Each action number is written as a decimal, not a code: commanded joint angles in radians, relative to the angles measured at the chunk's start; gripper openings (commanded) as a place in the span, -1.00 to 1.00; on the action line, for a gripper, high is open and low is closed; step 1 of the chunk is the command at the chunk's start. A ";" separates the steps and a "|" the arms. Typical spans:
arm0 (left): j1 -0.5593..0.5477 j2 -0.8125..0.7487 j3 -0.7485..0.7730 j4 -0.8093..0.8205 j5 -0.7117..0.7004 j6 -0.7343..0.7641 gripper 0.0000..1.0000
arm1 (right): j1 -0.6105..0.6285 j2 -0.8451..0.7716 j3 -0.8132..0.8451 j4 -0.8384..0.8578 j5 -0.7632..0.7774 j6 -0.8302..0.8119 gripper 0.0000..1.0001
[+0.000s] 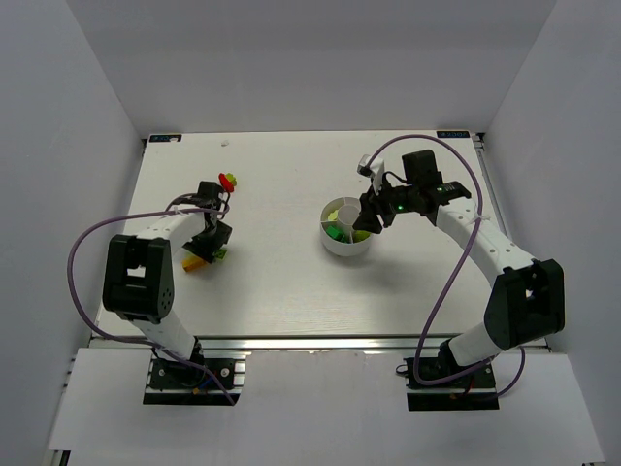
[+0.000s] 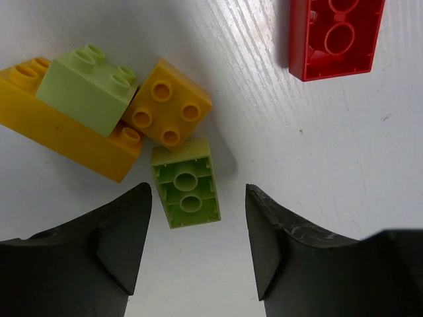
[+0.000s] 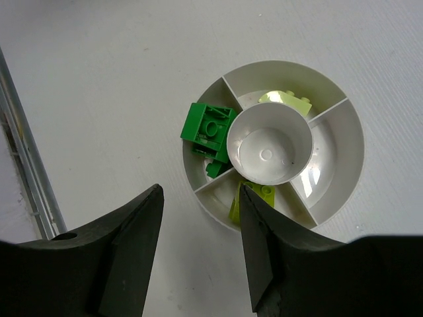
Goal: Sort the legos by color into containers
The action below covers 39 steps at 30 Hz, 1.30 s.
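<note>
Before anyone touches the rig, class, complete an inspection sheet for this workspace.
Surface: white table.
Job's things: divided dish holds dark green brick, lime brick and pale lime brick in separate wedges; centre cup empty; red brick, orange brick, yellow brick, pale green brick and loose lime brick by left arm.
Clutter: nothing seen.
Grippers: left gripper fingers open astride loose lime brick; right gripper fingers open above dish.
Cables: purple cable loops from each arm.
Surroundings: white walls on three sides.
</note>
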 commanded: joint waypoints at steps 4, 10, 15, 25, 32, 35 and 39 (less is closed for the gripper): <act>0.012 -0.004 -0.004 0.028 -0.013 0.008 0.21 | 0.004 -0.016 0.031 0.009 0.004 0.002 0.11; 0.013 -0.012 -0.010 0.033 -0.013 0.014 -0.02 | 0.004 -0.016 0.038 0.003 0.012 -0.003 0.11; 0.014 -0.018 -0.016 0.048 0.015 0.029 -0.20 | 0.004 -0.018 0.037 0.000 0.012 -0.003 0.11; -0.001 -0.136 0.007 0.104 0.156 0.144 -0.68 | 0.004 -0.034 0.048 -0.022 0.024 -0.030 0.10; -0.099 -0.171 0.011 0.244 0.392 0.296 -0.96 | 0.004 -0.038 0.069 -0.040 0.027 -0.041 0.10; -0.179 -0.171 0.022 0.318 0.469 0.338 -1.00 | 0.001 -0.047 0.072 -0.043 0.033 -0.043 0.09; -0.234 -0.127 0.044 0.580 0.625 0.367 -1.00 | -0.011 -0.071 0.072 -0.053 0.051 -0.054 0.10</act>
